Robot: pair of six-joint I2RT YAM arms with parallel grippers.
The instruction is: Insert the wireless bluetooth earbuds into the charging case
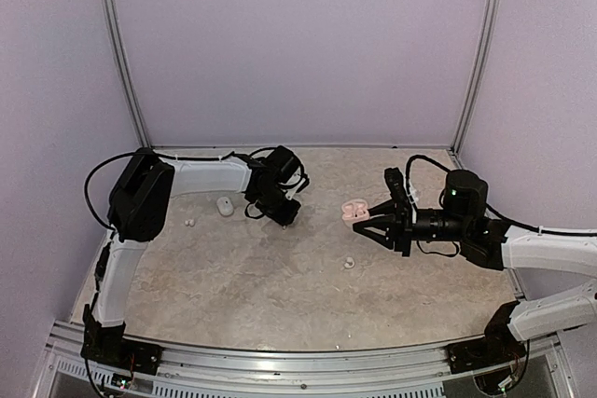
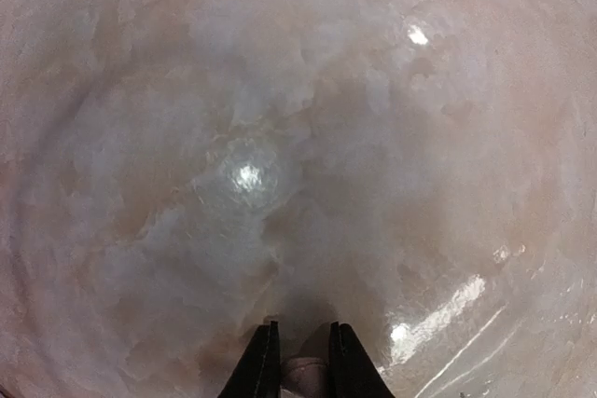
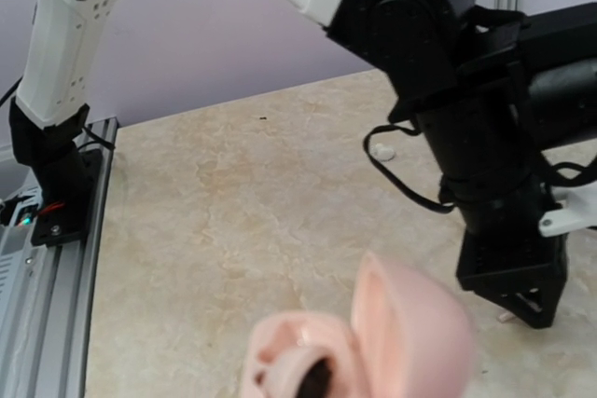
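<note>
far-left earbud (image 1: pixel 189 223): a tiny pale bud lying loose on the worktop (image 1: pixel 233 295), just left of the white pebble case.
white pebble case (image 1: pixel 225 205): rests on the worktop between that bud and the left gripper; too small to tell whether its lid is shut.
left gripper (image 1: pixel 284 219): points down at a slant, tips at the worktop. In the wrist view the jaws stand narrow, and a small pale thing, the pinched earbud (image 2: pixel 304 376), fills the gap between them. It looks like one of the buds.
pink charging case (image 1: pixel 354 211): right of centre, lid swung open and hollows showing, carried at the tips of the right gripper.
middle earbud (image 1: pixel 349 263): alone on the worktop, nearer the arm bases than the pink charging case and apart from it.
right gripper (image 1: pixel 368 221): closed down on the pink charging case; the wrist view shows the open shell (image 3: pixel 373 342) right at the camera.
handling, buds: probably very light, hard, smooth and rounded, so likely to roll or squirt out of a pinch. Take each across its widest part, low, with a gentle squeeze.
handling, case: light, with a loose hinged lid; better held by the base than the lid.
</note>
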